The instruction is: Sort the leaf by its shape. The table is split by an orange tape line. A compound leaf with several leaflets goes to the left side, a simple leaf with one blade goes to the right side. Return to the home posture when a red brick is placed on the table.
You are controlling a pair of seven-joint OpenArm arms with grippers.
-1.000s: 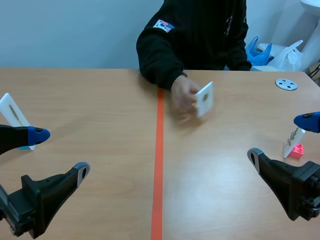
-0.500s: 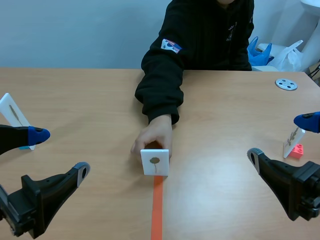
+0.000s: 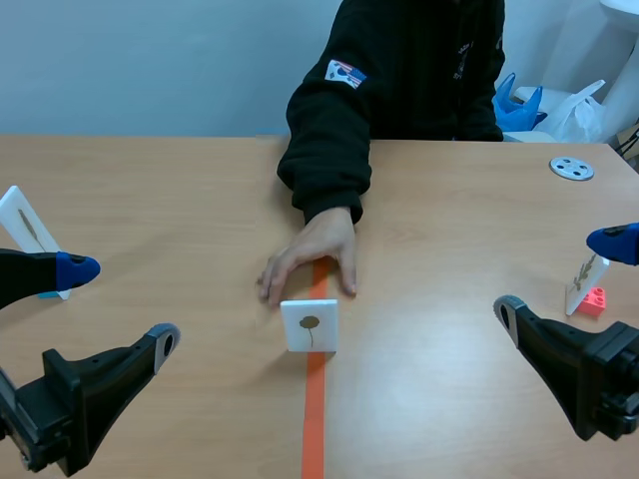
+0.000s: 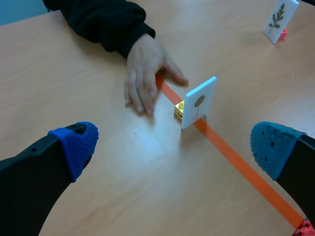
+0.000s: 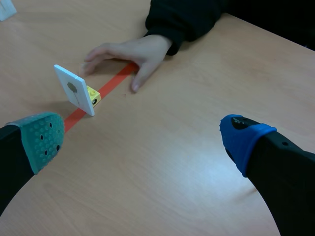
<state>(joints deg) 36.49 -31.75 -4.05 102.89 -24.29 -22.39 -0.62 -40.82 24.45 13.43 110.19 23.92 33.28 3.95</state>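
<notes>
A white card (image 3: 309,325) showing one round leaf on a stalk stands upright on the orange tape line (image 3: 314,419), set in a yellow brick (image 4: 179,108). A person's hand (image 3: 310,261) rests flat on the table just behind it, not touching it. My left gripper (image 3: 115,304) is open, low at the near left and well short of the card (image 4: 198,102). My right gripper (image 3: 561,276) is open at the near right, with the card (image 5: 74,89) far ahead beyond its green-padded finger. Neither holds anything.
A white leaf card (image 3: 28,235) stands at the far left edge. Another card (image 3: 586,284), bearing a many-leaflet sprig, stands in a red brick (image 3: 595,300) at the right. A grey disc (image 3: 571,168) lies at the back right. The person's black sleeve (image 3: 329,140) reaches over the table's middle.
The person brought the card down from mid-air onto the tape line, let go of it, and drew the hand back a little. Both arms stayed still.
</notes>
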